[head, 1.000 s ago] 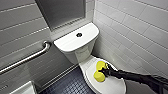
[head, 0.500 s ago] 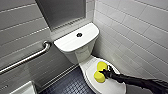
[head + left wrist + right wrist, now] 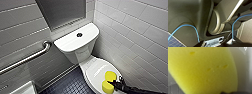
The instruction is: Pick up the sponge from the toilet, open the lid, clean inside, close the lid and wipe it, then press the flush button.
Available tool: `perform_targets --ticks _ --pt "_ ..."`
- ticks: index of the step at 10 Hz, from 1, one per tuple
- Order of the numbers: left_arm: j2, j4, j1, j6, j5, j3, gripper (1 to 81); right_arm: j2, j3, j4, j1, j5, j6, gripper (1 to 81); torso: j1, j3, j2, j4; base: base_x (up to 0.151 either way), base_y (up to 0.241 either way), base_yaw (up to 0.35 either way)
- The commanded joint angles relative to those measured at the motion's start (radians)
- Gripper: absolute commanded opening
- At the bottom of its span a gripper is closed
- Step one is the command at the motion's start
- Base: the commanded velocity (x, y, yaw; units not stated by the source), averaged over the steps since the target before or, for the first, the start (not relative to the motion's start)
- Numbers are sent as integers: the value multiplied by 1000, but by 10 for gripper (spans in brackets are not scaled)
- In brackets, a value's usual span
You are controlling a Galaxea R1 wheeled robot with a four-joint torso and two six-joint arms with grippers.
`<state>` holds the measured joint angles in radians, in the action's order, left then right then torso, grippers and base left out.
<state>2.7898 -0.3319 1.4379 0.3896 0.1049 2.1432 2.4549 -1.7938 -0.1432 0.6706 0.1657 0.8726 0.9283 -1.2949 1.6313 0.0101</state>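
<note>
Jaws of the right gripper (image 3: 113, 82) seemingly pinch the sponge (image 3: 106, 86) resting on the lid (image 3: 96, 71).

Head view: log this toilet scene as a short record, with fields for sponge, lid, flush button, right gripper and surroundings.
sponge: yellow, on the front part of the lid
lid: white, down
flush button: centre of the toilet tank's top, nothing touching it
right gripper: holding the sponge
surroundings: grab bar on the left wall, dark floor
</note>
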Motion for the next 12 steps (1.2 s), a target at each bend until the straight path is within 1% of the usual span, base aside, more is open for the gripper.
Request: perform_targets --ticks 1,4,9,12 --pt "-4 10 26 -8 82 -28 811 -140 91 -6 39 -126 6 10 0 0 0 0 0 0 0" --pt "-4 7 26 -8 81 -28 811 -250 148 -4 100 -120 6 10 0 0 0 0 0 0 0" --pt "-8 7 28 -8 81 -28 811 -348 160 -10 300 -8 2 10 0 0 0 0 0 0 0" --pt "-2 5 25 -9 81 -28 811 -435 218 -12 432 70 -1 10 0 0 0 0 0 0 0"
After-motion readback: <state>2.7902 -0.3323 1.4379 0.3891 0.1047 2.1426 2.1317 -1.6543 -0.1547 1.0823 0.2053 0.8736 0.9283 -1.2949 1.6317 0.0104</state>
